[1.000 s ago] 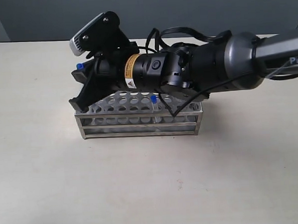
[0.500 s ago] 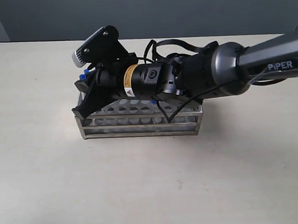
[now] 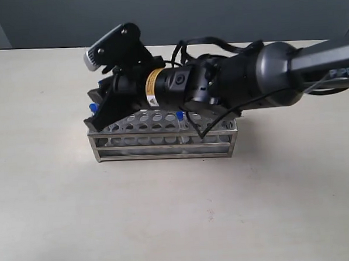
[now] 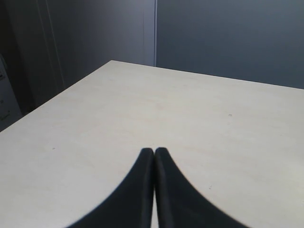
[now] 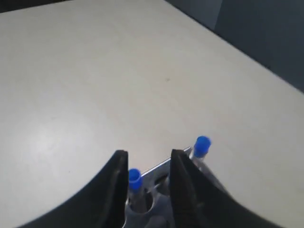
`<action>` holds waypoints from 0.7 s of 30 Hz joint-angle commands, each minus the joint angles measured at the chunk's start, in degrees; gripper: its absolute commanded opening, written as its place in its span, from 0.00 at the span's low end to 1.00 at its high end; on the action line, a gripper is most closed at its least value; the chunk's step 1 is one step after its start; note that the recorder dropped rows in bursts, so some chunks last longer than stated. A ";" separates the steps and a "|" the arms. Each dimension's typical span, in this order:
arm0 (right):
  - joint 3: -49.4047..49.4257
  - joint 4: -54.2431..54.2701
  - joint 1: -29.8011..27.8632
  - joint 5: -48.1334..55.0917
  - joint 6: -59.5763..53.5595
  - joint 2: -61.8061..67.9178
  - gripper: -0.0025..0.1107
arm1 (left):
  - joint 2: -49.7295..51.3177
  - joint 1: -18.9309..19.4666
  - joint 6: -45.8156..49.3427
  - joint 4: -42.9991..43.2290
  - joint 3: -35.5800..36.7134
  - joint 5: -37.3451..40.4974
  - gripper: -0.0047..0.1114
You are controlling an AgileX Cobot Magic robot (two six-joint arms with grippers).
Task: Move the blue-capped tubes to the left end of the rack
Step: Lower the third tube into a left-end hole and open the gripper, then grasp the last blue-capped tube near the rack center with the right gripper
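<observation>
The steel rack point(image 3: 163, 144) stands mid-table. My right gripper point(image 3: 98, 110) reaches across to the rack's left end and is open. In the right wrist view, one blue-capped tube point(image 5: 134, 179) stands in a hole of the rack point(image 5: 159, 167) between the open right gripper's point(image 5: 149, 154) fingers, close to one finger. A second blue-capped tube point(image 5: 202, 142) stands just outside the other finger. The exterior view shows a blue cap point(image 3: 93, 107) at the left end and another tube point(image 3: 179, 115) near the front middle. My left gripper point(image 4: 155, 151) is shut over bare table.
The right arm's dark body point(image 3: 230, 83) lies over the back of the rack and hides most of its holes. Pale tabletop point(image 3: 179, 212) surrounds the rack. A dark wall point(image 3: 215, 11) runs behind the table.
My right gripper was over the rack's left end with a blue-capped tube. The tube now stands in the rack and the fingers are apart around it.
</observation>
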 commanded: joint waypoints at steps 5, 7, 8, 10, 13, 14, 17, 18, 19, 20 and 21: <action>10.00 1.33 -8.23 -0.61 -1.26 -14.41 0.30 | -0.20 0.07 -0.10 -0.09 -0.08 0.09 0.05; 15.29 2.09 -10.44 -3.70 -1.26 -16.66 0.30 | -0.20 0.07 -0.10 -0.09 -0.08 0.09 0.05; 17.83 2.09 -11.29 -5.33 -1.26 -17.30 0.30 | -0.20 0.07 -0.10 -0.09 -0.08 0.09 0.05; 21.52 2.20 -12.36 -7.07 -1.26 -17.61 0.30 | -0.20 0.07 -0.10 -0.09 -0.08 0.09 0.05; 25.51 2.33 -12.97 -7.63 -1.39 -16.75 0.33 | -0.20 0.07 -0.10 -0.09 -0.08 0.09 0.05; 25.79 2.22 -12.97 -7.88 -1.39 -16.23 0.36 | -0.20 0.07 -0.10 -0.09 -0.08 0.09 0.05; 25.79 1.83 -12.97 -9.07 -1.39 -14.56 0.49 | -0.20 0.07 -0.10 -0.09 -0.08 0.09 0.05; 25.79 1.83 -12.97 -9.16 -1.39 -14.10 0.49 | -0.20 0.07 -0.10 -0.09 -0.08 0.09 0.05; 25.79 1.83 -12.97 -9.16 -1.39 -13.31 0.49 | -0.20 0.07 -0.10 -0.09 -0.08 0.09 0.05; 25.79 1.83 -12.97 -9.27 -1.39 -12.84 0.49 | -0.20 0.07 -0.10 -0.09 -0.08 0.09 0.05; 25.79 1.83 -12.97 -9.44 -1.39 -11.68 0.49 | -0.20 0.07 -0.10 -0.09 -0.08 0.09 0.05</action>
